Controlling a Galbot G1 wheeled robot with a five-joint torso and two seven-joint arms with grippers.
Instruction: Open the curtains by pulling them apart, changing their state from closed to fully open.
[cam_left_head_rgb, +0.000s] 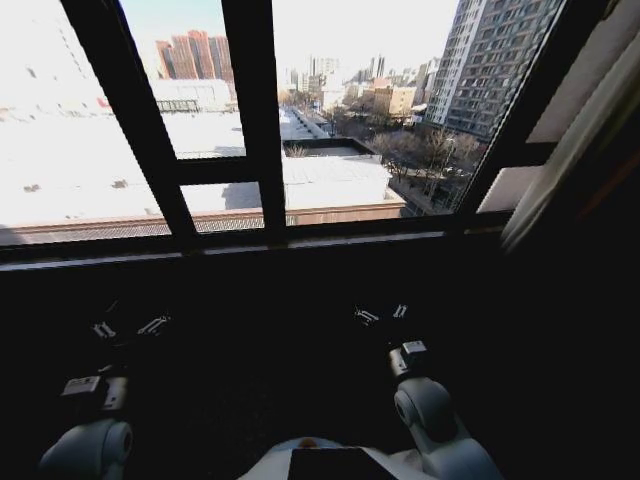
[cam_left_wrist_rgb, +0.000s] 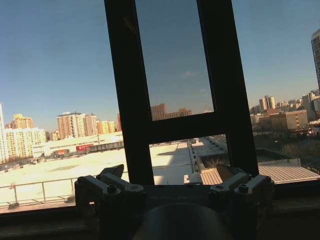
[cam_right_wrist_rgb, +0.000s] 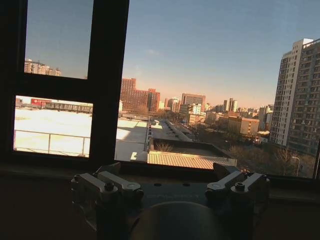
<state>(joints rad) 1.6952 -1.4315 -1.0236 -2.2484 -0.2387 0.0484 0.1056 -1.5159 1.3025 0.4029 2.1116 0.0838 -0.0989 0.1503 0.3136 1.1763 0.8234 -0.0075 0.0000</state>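
Both arms sit low in the head view, down in the dark strip beneath the window. Closest in, the left gripper (cam_left_head_rgb: 127, 327) hangs on the robot's left with its fingers spread wide and nothing between them; its own wrist view shows the two finger blocks (cam_left_wrist_rgb: 107, 187) well apart, aimed at the glass, touching nothing. On the other side, the right gripper (cam_left_head_rgb: 381, 314) is likewise wide open and empty, its fingers (cam_right_wrist_rgb: 107, 186) pointed at the window sill (cam_right_wrist_rgb: 165, 172) without reaching it.

White curtain fabric (cam_left_head_rgb: 575, 130) lies bunched at the far right edge of the head view, a pale slanting band against the right side of the frame, well apart from both grippers. No panel hangs at the left edge, though that side is lit by bright light.

Black window frame bars (cam_left_head_rgb: 255, 110) stand uncovered across the middle, with flat rooftops (cam_left_head_rgb: 330, 180) and tall apartment blocks (cam_left_head_rgb: 495, 60) showing through the panes. Nothing in view is a container.
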